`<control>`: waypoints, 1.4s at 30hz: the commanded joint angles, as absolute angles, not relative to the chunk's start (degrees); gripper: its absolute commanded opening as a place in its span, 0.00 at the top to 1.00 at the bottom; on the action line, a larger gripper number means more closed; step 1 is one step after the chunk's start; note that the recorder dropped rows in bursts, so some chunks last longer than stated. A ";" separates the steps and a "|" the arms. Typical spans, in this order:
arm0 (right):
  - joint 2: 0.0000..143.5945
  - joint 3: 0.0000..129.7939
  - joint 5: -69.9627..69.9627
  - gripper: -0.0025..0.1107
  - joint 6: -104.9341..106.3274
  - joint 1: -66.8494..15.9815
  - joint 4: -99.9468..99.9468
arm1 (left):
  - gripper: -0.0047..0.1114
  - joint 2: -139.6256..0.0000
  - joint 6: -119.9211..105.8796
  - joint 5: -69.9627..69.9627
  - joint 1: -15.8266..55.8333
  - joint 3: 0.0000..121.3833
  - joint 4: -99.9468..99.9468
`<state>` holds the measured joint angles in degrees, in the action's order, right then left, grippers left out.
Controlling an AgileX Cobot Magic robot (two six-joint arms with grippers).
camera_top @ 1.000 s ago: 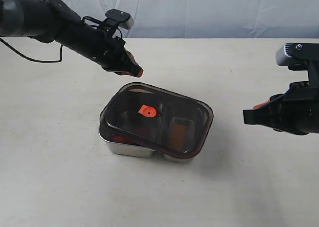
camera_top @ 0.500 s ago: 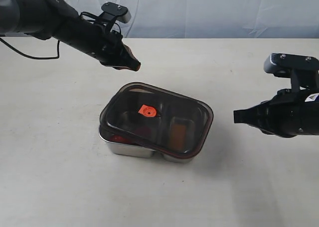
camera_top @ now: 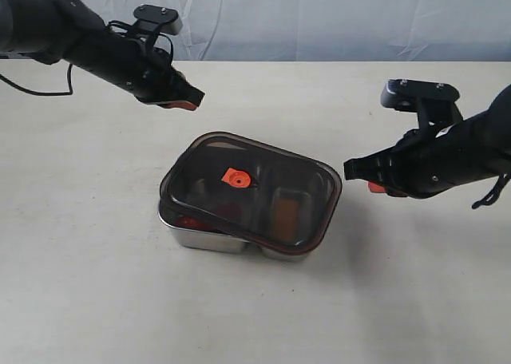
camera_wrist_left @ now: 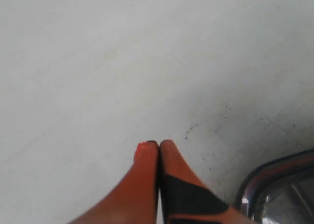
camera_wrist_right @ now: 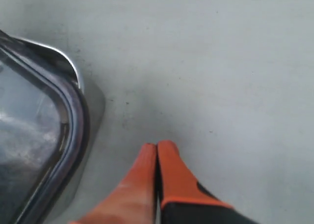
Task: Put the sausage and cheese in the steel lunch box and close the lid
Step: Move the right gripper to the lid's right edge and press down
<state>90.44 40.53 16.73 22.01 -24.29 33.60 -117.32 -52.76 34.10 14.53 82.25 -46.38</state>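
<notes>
Beneath dark lid (camera_top: 251,195), sausage (camera_top: 188,220) and cheese (camera_top: 284,212) dim; left gripper (camera_wrist_left: 158,144) and right gripper (camera_wrist_right: 157,146) closed, empty

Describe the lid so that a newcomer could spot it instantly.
On the pale table, find the shiny steel lunch box in the middle. The lid sits on top of it: dark, translucent, with a small orange centre tab.

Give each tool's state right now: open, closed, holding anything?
Left tool: closed, holding nothing.
Right tool: closed, holding nothing.
</notes>
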 commanded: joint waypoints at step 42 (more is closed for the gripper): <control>94.57 44.95 17.62 0.99 22.77 -29.72 31.87 | 0.96 -116.87 -51.00 38.01 13.28 81.67 -41.39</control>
